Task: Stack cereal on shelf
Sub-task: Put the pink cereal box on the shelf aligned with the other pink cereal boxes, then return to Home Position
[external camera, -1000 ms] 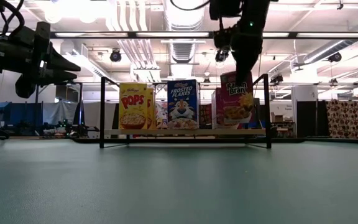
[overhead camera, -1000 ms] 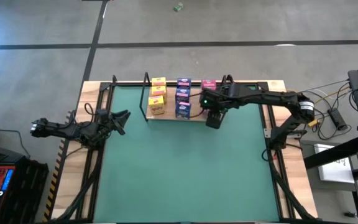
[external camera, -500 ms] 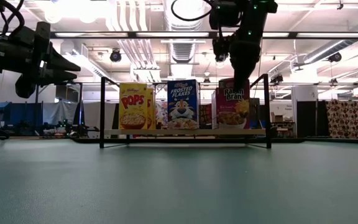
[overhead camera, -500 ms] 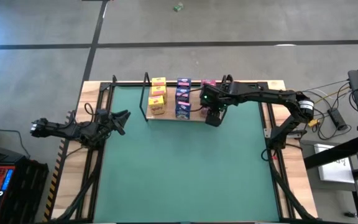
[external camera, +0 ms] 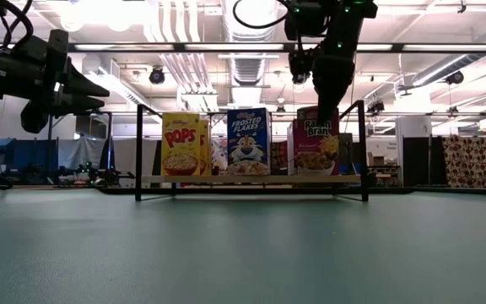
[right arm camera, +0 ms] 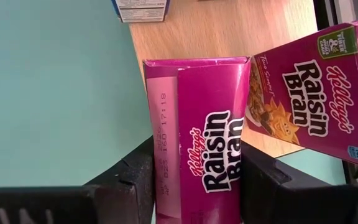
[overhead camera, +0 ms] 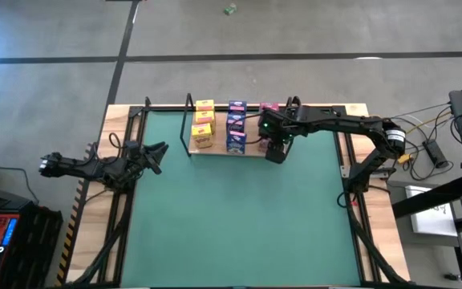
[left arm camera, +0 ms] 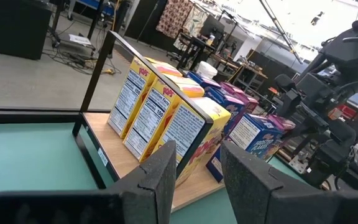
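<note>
The shelf, a light wood board with black wire uprights, stands at the mat's far edge. On it stand yellow cereal boxes, blue ones and a pink one. My right gripper hangs over the board's right end, shut on another pink Raisin Bran box, which in the low view stands upright beside the blue row. My left gripper waits at the mat's left edge, level, with a narrow gap between its fingers and nothing in it. My right gripper pinches the pink box between its two fingers, one on each broad face, with its top panel turned toward the wrist. The fingers slant steeply down onto its upper end. The box is upright, its bottom at the shelf board.
The green mat spreads out in front of the shelf. A black upright stands just right of the held box. In the right wrist view a second pink box sits close beside the held one on the bare wood.
My right gripper has sunk a little and shifted slightly toward the table's left with the pink box. The box hung tilted and clear of the board; now it is upright with its bottom at the board. For the last half second it has kept still.
</note>
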You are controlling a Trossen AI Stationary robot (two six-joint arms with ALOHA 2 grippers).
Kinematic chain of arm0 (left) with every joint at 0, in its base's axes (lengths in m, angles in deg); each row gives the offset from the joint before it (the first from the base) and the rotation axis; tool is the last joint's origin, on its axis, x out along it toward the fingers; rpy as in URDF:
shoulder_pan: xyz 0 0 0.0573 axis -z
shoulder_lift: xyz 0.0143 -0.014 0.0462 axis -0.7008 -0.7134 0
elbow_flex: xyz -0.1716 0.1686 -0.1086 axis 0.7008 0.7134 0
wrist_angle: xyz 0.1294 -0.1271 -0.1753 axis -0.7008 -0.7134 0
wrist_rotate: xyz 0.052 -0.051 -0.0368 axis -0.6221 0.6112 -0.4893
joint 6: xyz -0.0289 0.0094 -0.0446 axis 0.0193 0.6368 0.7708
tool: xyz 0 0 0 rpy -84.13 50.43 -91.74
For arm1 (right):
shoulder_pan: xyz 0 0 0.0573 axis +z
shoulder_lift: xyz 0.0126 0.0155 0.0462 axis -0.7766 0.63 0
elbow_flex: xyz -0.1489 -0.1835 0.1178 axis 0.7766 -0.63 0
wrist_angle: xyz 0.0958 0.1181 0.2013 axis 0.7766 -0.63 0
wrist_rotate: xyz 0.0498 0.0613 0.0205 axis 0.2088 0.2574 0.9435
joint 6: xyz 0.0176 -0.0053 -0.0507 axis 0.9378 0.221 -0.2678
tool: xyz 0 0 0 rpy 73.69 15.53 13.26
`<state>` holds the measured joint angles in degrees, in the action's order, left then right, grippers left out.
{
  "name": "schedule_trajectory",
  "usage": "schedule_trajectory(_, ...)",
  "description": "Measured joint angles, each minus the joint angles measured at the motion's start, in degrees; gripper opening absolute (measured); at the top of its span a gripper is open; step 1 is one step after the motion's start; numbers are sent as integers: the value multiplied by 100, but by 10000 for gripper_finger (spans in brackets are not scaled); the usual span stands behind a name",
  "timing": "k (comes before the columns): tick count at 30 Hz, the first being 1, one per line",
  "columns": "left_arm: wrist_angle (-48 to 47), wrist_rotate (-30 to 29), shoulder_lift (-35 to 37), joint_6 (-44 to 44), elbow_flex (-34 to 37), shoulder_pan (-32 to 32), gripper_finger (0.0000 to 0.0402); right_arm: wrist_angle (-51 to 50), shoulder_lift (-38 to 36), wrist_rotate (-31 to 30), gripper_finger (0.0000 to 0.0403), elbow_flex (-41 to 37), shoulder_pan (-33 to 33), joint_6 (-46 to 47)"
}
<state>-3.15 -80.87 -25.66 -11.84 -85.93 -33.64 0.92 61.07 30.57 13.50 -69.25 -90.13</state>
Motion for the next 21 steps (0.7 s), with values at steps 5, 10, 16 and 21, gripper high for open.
schedule_trajectory(5,0,-1,0,0,0,-1,109,4,0,-2,183,0,0,-44)
schedule_trajectory(10,-1,0,0,-1,0,-2,109,2,2,-4,219,-2,0,-46)
schedule_trajectory(16,-1,1,0,0,0,0,109,2,-26,-138,263,-6,0,-118)
schedule_trajectory(21,0,-1,0,0,0,0,109,-19,-139,-226,304,-7,0,-86)
